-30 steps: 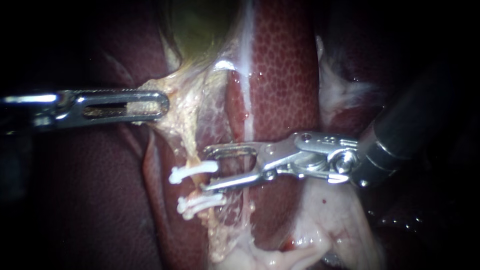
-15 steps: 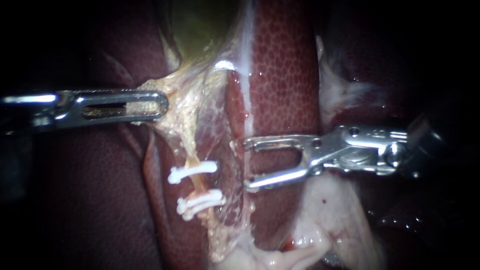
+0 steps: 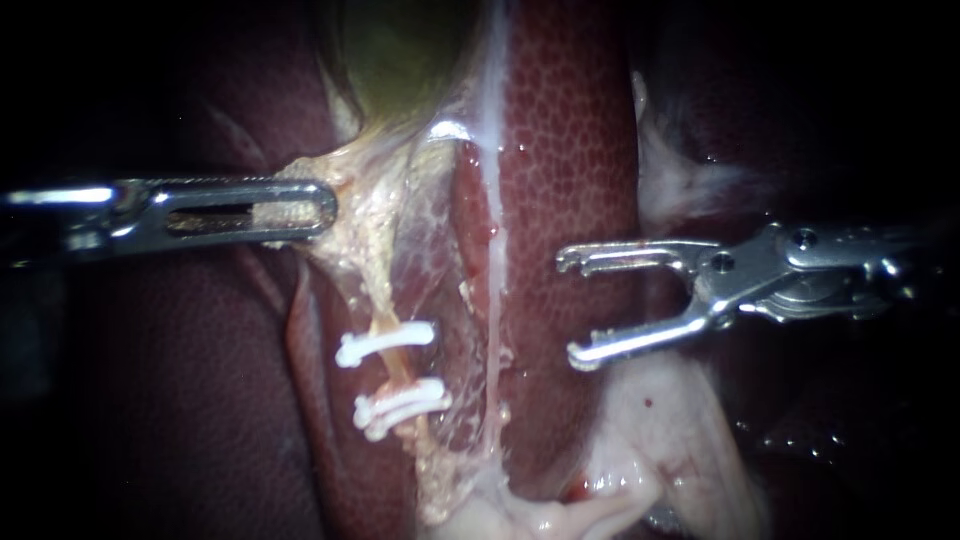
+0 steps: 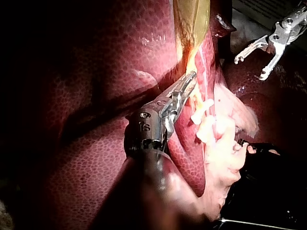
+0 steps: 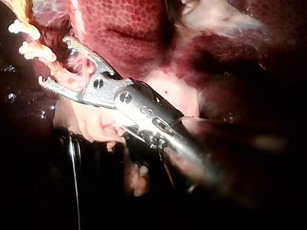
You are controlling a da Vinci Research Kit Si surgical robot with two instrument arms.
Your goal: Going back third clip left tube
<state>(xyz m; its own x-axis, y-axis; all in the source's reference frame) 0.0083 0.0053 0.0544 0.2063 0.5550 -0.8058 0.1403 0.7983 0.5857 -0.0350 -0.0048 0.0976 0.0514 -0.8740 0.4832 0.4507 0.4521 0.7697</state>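
Endoscope view: right instrument (image 3: 570, 308), pincer spread and empty, hangs well apart from the left tube (image 3: 392, 370); left instrument's (image 3: 318, 210) pincer pinches pale tissue (image 3: 365, 240) above that tube. Lower down, the tube wears white clips (image 3: 385, 343) and looks soft, slick and easily torn, so it is probably best held by the tissue beside the clips.

Bright light falls on the middle, and all around it goes dark. A black surface (image 4: 278, 191) lies under the pale tissue (image 4: 225, 153). It looks wet, with small shiny drops (image 5: 9, 96). Past the liver (image 4: 96, 72) a grey patch (image 4: 259, 5) shows.
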